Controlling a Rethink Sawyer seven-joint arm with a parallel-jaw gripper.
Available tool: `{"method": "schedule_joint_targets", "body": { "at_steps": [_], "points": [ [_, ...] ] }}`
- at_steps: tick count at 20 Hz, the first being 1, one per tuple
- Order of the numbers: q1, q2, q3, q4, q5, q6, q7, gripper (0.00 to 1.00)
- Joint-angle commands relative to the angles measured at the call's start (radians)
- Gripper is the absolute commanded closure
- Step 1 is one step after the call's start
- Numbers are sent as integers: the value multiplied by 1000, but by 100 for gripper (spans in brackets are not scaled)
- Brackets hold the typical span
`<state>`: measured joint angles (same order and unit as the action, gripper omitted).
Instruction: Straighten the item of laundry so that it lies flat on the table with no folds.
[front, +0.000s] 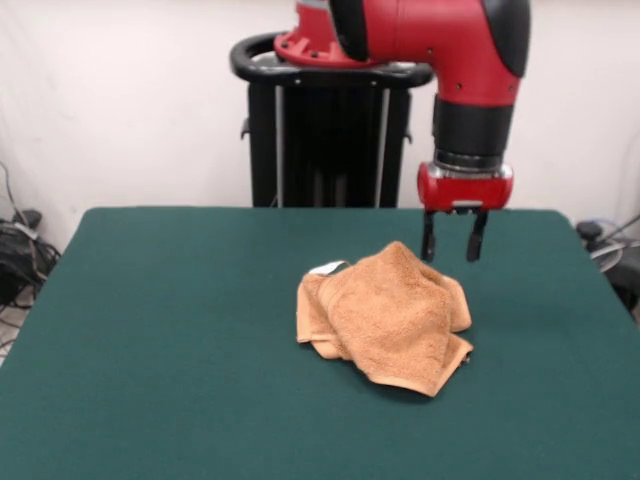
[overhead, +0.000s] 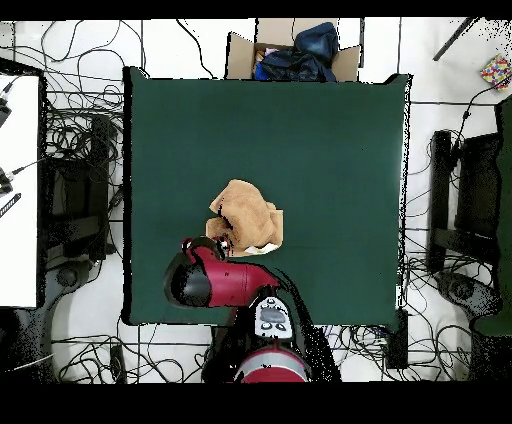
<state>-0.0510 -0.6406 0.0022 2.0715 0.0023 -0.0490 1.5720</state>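
Towel (front: 385, 315) lay crumpled and folded over itself near the middle of the green table (front: 150, 340), a small white tag (front: 327, 268) showing at its far left edge in the front view. Behind it the gripper (front: 453, 240) hung above the towel's far right corner, fingers spread apart, holding nothing. Overhead, the arm (overhead: 215, 282) covered only the left end of the towel's (overhead: 245, 213) robot-side edge.
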Motion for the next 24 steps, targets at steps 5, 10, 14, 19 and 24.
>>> {"method": "schedule_joint_targets", "body": {
  "at_steps": [5,10,14,19,24],
  "points": [
    [45,65,14,-119,73,-23,215,0],
    [36,78,26,-148,75,-16,214,0],
    [37,116,21,-191,77,-16,204,0],
    [11,164,31,-230,61,-31,192,0],
    [-2,175,36,-236,40,-36,188,0]
  ]
}}
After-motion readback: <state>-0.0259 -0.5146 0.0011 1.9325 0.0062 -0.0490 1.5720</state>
